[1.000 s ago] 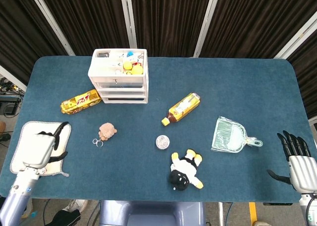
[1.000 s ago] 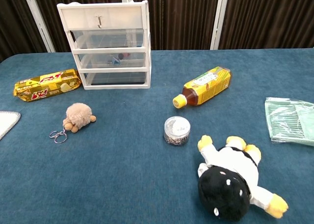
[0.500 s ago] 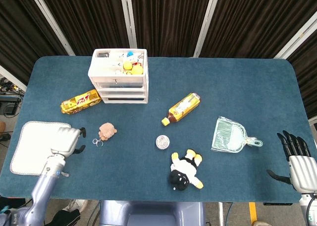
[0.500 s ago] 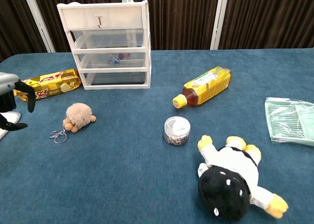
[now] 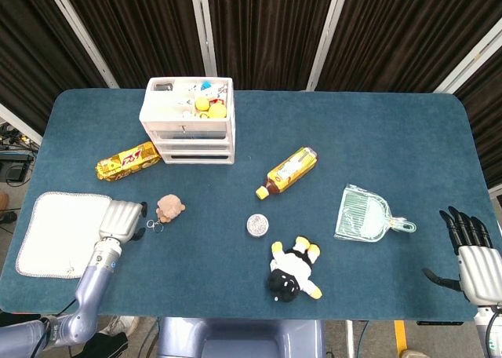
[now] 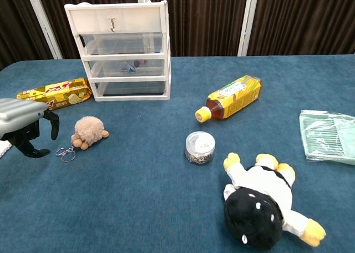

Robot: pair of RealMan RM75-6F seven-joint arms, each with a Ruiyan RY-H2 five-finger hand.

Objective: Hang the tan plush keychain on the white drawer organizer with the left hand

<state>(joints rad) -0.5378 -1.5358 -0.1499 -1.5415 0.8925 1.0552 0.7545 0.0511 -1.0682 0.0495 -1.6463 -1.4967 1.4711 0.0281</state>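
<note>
Beside the tan plush keychain (image 6: 89, 131): left hand (image 6: 25, 122), fingers apart, empty, apparently clear of its ring. Table edge: right hand (image 5: 473, 252), fingers spread, empty.

Blue table (image 5: 392, 138) w/ organizer (image 5: 188, 119), keychain (image 5: 168, 208), bottle (image 5: 287, 171), tin (image 5: 257, 225), penguin plush (image 5: 293, 269), dustpan (image 5: 369, 214), cloth (image 5: 55, 232), snack pack (image 5: 127, 161).

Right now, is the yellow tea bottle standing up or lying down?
Lying down. The yellow tea bottle rests on its side on the blue table, cap pointing toward the small round tin.
</note>
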